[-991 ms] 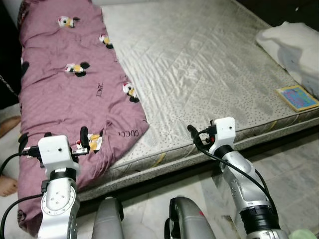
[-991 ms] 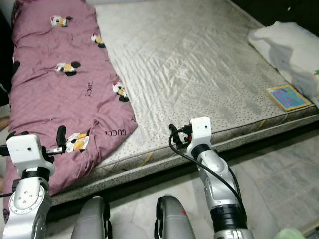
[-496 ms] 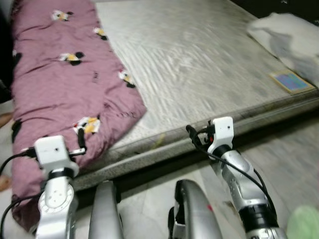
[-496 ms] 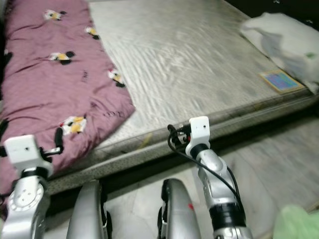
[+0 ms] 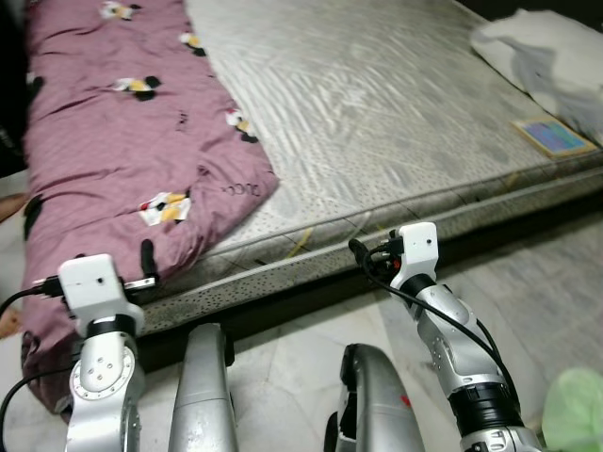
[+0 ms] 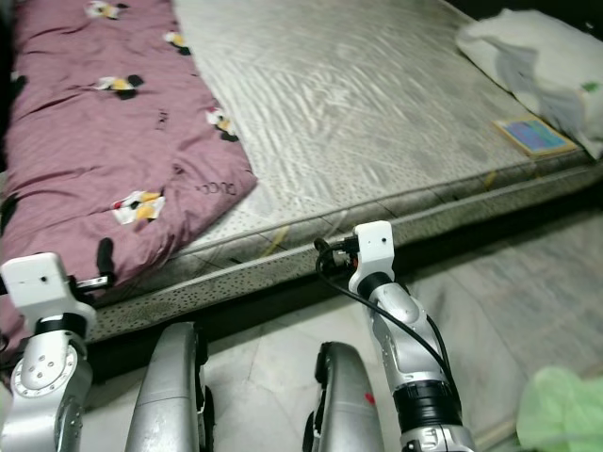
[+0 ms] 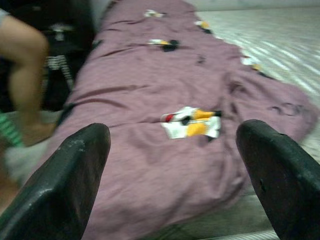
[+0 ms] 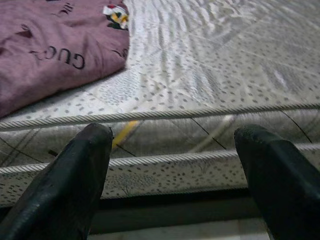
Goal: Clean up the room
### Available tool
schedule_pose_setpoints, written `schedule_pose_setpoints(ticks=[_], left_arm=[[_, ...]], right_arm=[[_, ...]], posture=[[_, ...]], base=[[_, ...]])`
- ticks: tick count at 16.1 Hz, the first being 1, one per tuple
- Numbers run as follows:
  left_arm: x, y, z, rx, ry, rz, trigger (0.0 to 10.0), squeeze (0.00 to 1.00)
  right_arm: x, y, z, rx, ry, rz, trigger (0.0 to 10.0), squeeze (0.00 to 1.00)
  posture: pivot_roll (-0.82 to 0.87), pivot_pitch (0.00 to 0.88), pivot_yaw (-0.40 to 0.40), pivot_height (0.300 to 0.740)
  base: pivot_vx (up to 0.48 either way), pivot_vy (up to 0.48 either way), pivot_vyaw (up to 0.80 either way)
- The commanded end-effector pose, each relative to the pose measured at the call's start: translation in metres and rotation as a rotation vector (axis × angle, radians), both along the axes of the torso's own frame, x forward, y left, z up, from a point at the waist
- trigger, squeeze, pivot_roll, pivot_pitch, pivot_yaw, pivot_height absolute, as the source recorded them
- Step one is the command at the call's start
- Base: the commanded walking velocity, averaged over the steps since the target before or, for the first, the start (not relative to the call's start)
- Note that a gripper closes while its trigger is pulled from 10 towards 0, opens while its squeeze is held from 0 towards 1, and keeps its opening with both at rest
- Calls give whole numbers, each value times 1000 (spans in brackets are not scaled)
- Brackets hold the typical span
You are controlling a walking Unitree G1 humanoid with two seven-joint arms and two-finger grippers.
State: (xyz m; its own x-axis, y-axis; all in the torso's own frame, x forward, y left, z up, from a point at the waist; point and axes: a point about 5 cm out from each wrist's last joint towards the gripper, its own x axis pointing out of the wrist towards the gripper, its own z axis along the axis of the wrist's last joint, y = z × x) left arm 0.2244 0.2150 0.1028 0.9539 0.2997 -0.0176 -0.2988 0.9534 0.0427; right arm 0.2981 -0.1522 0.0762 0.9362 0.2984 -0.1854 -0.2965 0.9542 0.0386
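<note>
Mauve quilted blanket with cartoon prints (image 5: 122, 141) lay rumpled along the bare grey mattress (image 5: 377, 104), spilling over its near edge. At the mattress's far corner sat a white pillow (image 5: 546, 56) beside a flat colourful book (image 5: 554, 137). The left gripper (image 7: 172, 165) faced the blanket, fingers spread and empty; the right gripper (image 8: 175, 170), likewise spread, faced the mattress's side. Tidying looked barely begun: nothing was folded or gathered yet.

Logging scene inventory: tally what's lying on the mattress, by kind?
Blanket (maroon, cartoon print): 1
Pillow (white): 1
Book (blue cover, flat near the pillow): 1
Total: 3
</note>
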Motion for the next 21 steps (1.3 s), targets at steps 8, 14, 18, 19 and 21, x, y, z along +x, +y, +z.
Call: schedule_pose_setpoints(ticks=[8, 14, 18, 19, 21], left_arm=[[2, -2, 5, -14, -30, -22, 10000, 0], [2, 0, 1, -52, -17, 15, 10000, 0], [4, 8, -10, -150, 21, 101, 10000, 0], [7, 11, -14, -166, 41, 107, 10000, 0], [14, 19, -16, -176, 47, 115, 10000, 0]], right_arm=[[1, -2, -1, 4, 11, 20, 10000, 0], [1, -5, 0, -24, 9, 25, 10000, 0], [1, -26, -1, -117, 12, -25, 10000, 0], [-2, -33, -2, -135, 18, -37, 10000, 0], [-9, -46, -3, -162, 29, -48, 10000, 0]], posture=[[-6, 108, -62, 576], [-9, 107, -65, 576], [-35, 122, -70, 576], [-47, 130, -76, 576], [-71, 149, -86, 576]], base=[[261, 0, 0], [247, 0, 0], [0, 0, 0], [0, 0, 0], [0, 0, 0]])
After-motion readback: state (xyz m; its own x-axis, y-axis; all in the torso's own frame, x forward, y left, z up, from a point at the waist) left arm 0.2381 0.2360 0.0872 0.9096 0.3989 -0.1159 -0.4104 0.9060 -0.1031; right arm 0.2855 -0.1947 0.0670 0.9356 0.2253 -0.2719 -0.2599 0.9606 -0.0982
